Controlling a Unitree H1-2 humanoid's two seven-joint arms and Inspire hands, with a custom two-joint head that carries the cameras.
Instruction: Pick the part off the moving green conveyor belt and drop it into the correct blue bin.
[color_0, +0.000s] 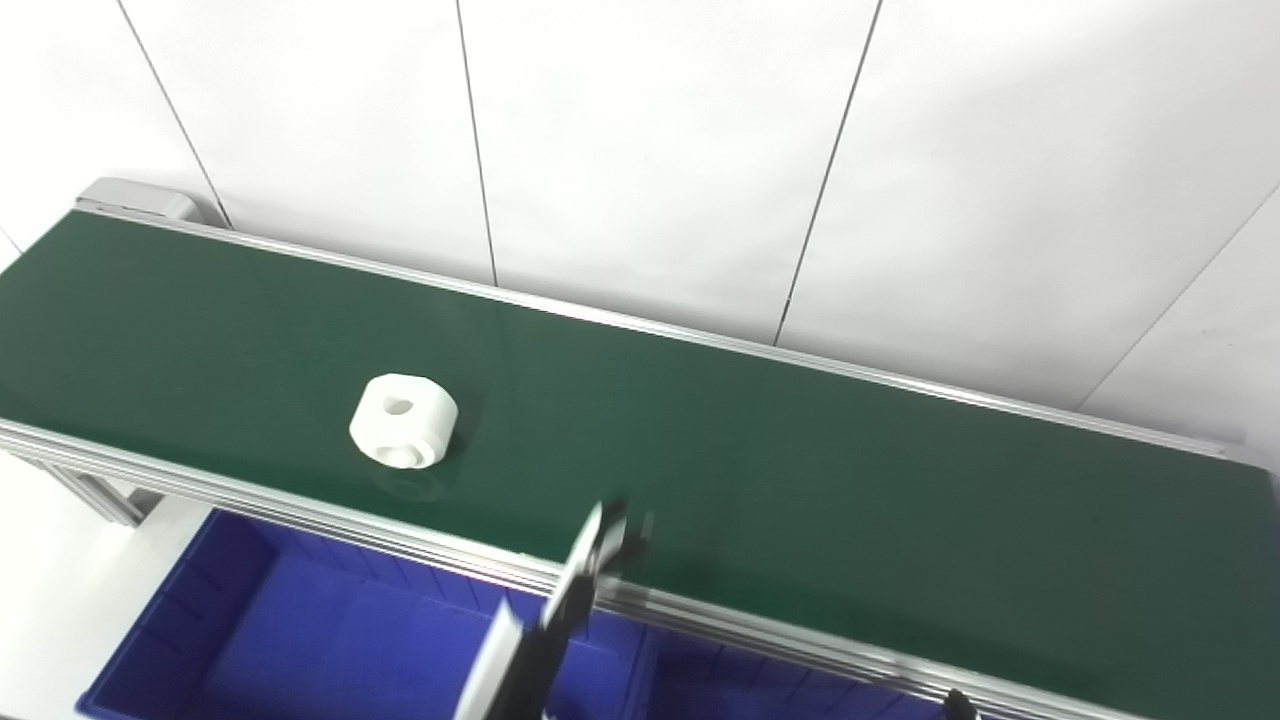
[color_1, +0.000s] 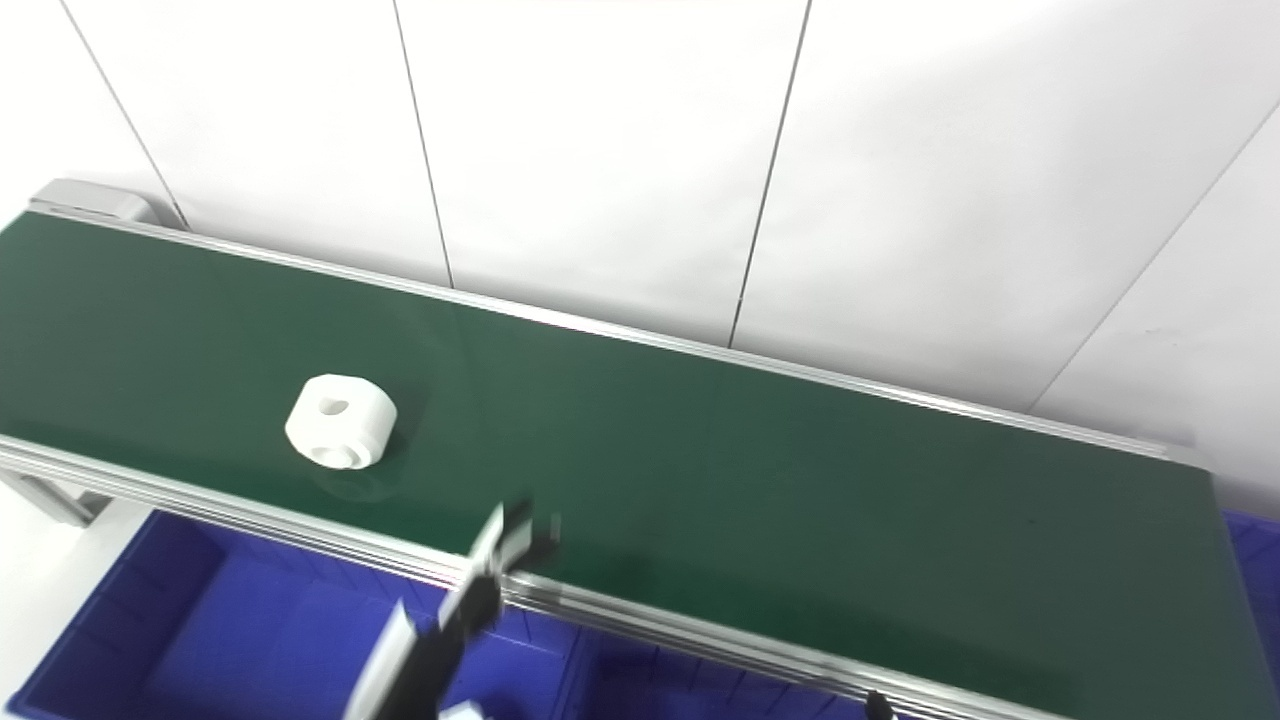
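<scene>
White part (color_0: 404, 420) sits on the green conveyor belt (color_0: 800, 470), left of centre, nearer the front rail than the back wall. It's a short, chunky cylinder w/ flattened sides, a small hole in the top face and a round boss or bore on the side facing the camera.

Handling, as a guess: looks like rigid plastic, prob. light, smooth and a bit slippery, not fragile. Best hold is likely across the two flat sides, fingers one side and thumb opposite, from above. Gripping over the curved parts risks it rolling or squirting out. Since the belt is meant to be moving, the grab needs to lead the part a little.

Left robot hand (color_0: 600, 545) comes up from the bottom edge and hovers over the front rail (color_0: 300, 510), right of the part and apart from it, holding nothing. It's blurred and seen edge-on, so I can't tell if the fingers are spread or closed. Only a tiny dark tip shows at bottom right (color_0: 958, 703), maybe the right robot hand; state unreadable.

Around: blue bin (color_0: 250, 620) lies below the front rail, directly under the part's stretch of belt, w/ a second blue bin (color_0: 760, 680) just beside it to the right. Which one is correct can't be judged from here. Nothing else on the belt. The raised front rail is the main obstacle: the part must be lifted clear over it before dropping.
</scene>
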